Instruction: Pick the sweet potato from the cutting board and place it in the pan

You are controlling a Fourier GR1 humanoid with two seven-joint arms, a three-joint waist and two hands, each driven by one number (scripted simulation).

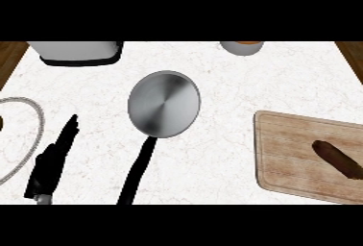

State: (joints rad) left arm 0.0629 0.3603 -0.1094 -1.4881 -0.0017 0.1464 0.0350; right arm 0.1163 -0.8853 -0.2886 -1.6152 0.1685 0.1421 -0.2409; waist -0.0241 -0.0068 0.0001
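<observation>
A brown sweet potato (338,159) lies on the wooden cutting board (294,153) at the right of the counter, near the view's right edge. The steel pan (163,103) sits in the middle, its black handle (138,170) running down toward the lower edge; nothing is in it. My left hand (51,161) shows at the lower left, fingers straight and pointing up, well apart from the pan and holding nothing. My right hand is not seen.
A white and black appliance (77,52) stands at the back left. A cup (242,47) sits at the back, right of centre. A round rim (28,139) curves in at the left edge. Wooden floor shows past both counter ends.
</observation>
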